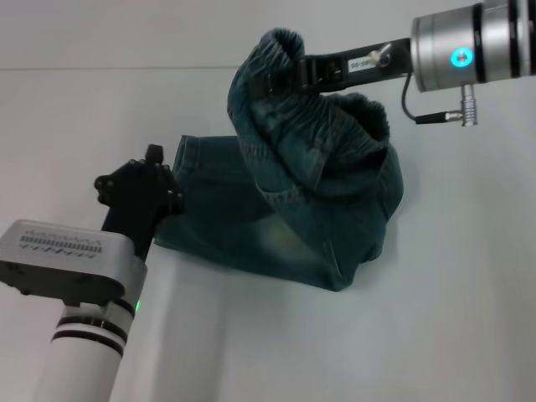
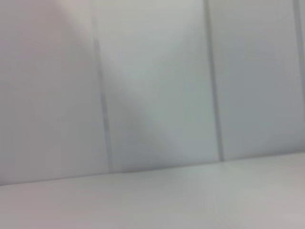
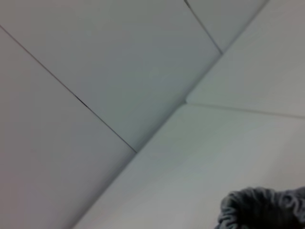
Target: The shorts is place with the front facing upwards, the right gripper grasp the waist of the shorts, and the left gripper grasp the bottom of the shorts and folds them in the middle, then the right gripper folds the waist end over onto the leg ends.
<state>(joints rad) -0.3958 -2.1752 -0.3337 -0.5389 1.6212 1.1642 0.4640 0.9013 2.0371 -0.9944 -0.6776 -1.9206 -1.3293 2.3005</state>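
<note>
One pair of blue denim shorts [image 1: 310, 209] is the only garment on the white tabletop [image 1: 452, 318], and two hands are in the head view. The right hand [image 1: 285, 74] is raised above the far side of the tabletop and is clenched on the elastic waist of the shorts, which bunches around its black fingers and hangs down from them in a twisted fold. The rest of the shorts lies flat on the tabletop below, with the leg ends toward the robot's left and a faded patch showing on the near edge of the fabric. The lifted waist part droops over the flat part, so the garment is partly doubled but not laid down. The left hand [image 1: 151, 180] sits low at the leg-end edge of the shorts, its black fingers touching or just at the denim hem; it is shut, but whether it holds any cloth cannot be told from here. The right wrist view shows one ruffled grey-blue bit of the waistband [image 3: 262, 207] at the frame's corner, with pale wall panels [image 3: 95, 62] and the tabletop edge behind it. The left wrist view shows only pale wall panels and a strip of tabletop.
</note>
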